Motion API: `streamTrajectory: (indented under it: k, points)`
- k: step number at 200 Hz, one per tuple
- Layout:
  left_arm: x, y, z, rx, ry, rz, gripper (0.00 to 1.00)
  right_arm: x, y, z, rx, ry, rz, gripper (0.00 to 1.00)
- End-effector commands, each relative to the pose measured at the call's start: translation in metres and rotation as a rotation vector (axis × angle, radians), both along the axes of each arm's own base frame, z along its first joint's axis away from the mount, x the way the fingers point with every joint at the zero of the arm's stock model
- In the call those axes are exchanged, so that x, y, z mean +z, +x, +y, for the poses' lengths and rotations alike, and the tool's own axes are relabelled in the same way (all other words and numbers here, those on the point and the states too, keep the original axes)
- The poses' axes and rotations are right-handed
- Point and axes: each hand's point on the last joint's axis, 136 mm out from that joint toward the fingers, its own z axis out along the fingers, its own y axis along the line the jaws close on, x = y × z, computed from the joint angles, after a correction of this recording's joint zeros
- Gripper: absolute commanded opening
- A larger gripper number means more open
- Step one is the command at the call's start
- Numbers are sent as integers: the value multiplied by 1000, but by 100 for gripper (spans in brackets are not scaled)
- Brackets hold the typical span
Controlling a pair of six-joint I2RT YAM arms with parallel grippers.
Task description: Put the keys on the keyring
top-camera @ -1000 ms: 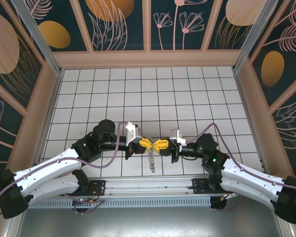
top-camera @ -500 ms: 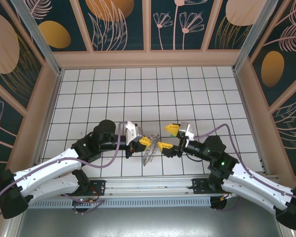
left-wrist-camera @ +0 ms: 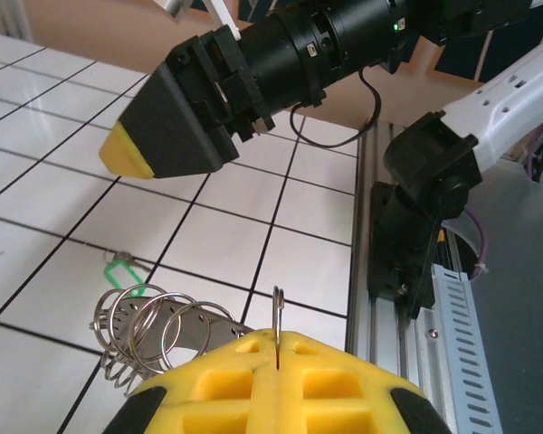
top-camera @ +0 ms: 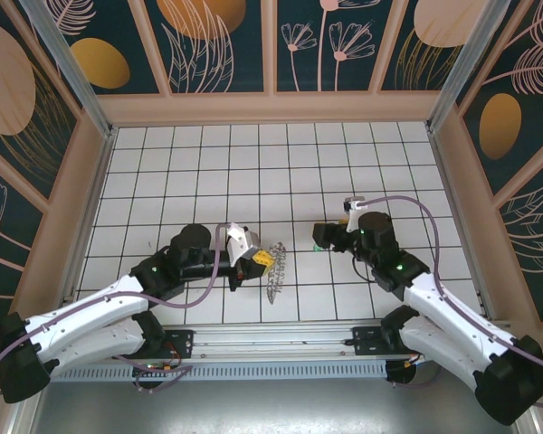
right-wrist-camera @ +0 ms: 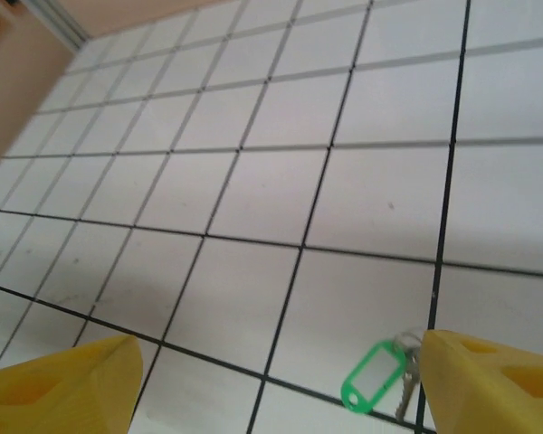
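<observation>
The left gripper (left-wrist-camera: pixel 278 353) is pressed together on the thin wire of the keyring (left-wrist-camera: pixel 158 327), carrying its springy, slippery metal coils near the front of the worktop (right-wrist-camera: pixel 253 136). The right gripper (right-wrist-camera: pixel 276 389) hangs spread wide over the green-headed key (right-wrist-camera: pixel 373 374), which lies flat on a tile. That key should be light, stiff and quick to skid, so the plastic head, pinched across its edges, is the place to take it. No brand or writing reads anywhere, though its little window is too blurred to be sure.

Left end effector (left-wrist-camera: pixel 279 351) clamped tight; right end effector (right-wrist-camera: pixel 273 378) spread wide, both raised above the worktop.
</observation>
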Motion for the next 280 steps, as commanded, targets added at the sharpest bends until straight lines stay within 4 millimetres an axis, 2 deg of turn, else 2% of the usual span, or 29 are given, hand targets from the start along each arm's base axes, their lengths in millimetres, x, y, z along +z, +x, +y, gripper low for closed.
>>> streamTrajectory:
  k: [1,27,47,50,58,102,163,193,237,280]
  points:
    - [16,7,1,57,-83,-7,0,-13,4,1,-22,12,80,78]
    - [10,9,4,90,-97,19,0,-37,6,0,-40,-26,152,75]
    - [7,8,6,98,-115,25,0,-48,6,-1,-48,-49,191,74]
    - [6,8,7,98,-115,25,0,-49,11,-8,-74,-52,196,74]
    - [6,8,7,101,-119,23,0,-54,13,-11,-86,-67,210,73]
    - [6,5,10,99,-179,3,0,-75,23,-17,-102,-157,286,69]
    - [4,1,14,92,-212,-14,0,-97,47,-6,-69,-182,354,67]
    - [9,0,16,91,-232,-28,0,-104,44,4,-43,-148,385,65]
    - [6,1,14,89,-222,-22,0,-114,31,15,-18,-119,401,63]
    - [9,2,14,93,-226,-23,0,-127,26,15,-27,-163,410,62]
